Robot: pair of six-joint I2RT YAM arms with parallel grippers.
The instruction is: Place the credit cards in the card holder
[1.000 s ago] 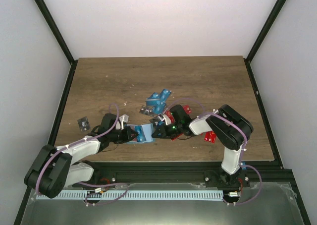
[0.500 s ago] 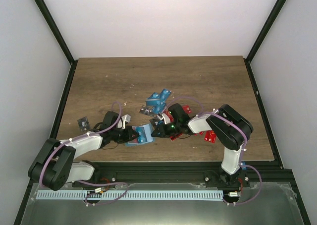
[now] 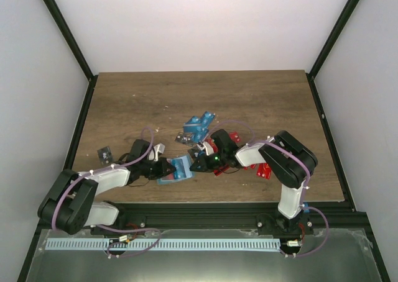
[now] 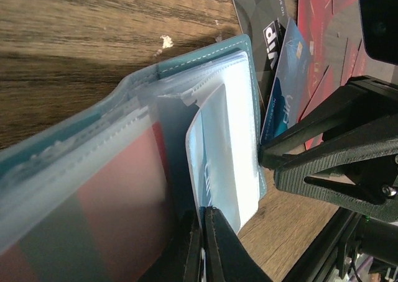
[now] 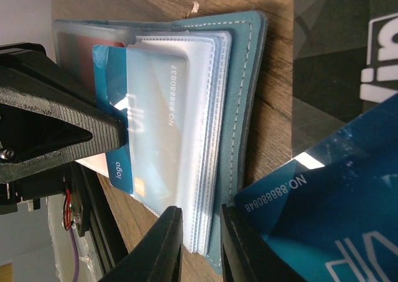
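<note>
The teal card holder (image 3: 180,169) lies open near the front edge, its clear sleeves (image 5: 186,108) fanned up. My left gripper (image 4: 206,211) is shut on a bright blue card (image 5: 118,167) that sits partly inside one sleeve. From the other side, my right gripper (image 5: 202,210) is shut on the holder's far edge, with the sleeve stack and teal cover (image 5: 249,95) between its jaws. In the top view the two grippers (image 3: 166,168) (image 3: 194,164) face each other across the holder. Loose credit cards lie nearby: a blue one (image 5: 336,195), a black one (image 4: 261,15), red ones (image 3: 233,139).
A heap of blue cards (image 3: 200,125) lies behind the holder. Several red cards lie under the right arm and a lone black card (image 3: 106,153) at the left. The table's front edge (image 3: 205,198) runs just in front of both grippers.
The left arm's elbow has swung forward and the right wrist has drawn back slightly. The holder's sleeves stand a little more raised. Both grips are unchanged.
</note>
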